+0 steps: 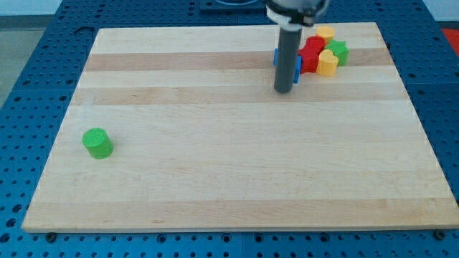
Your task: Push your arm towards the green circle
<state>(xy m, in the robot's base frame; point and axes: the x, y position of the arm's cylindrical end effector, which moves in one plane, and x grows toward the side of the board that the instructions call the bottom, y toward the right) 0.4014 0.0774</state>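
Note:
The green circle (97, 142) is a short green cylinder. It stands alone near the board's left edge, at the view's lower left. My tip (284, 91) is far to its right, in the upper middle of the board. The dark rod rises from there to the view's top. The tip sits just below and left of a cluster of blocks. A blue block (296, 64) is partly hidden behind the rod.
The cluster at the upper right holds red blocks (311, 54), a yellow block (328, 64), a green block (338, 51) and a yellow block (325, 33) at the back. The wooden board (237, 172) lies on a blue perforated table (29, 86).

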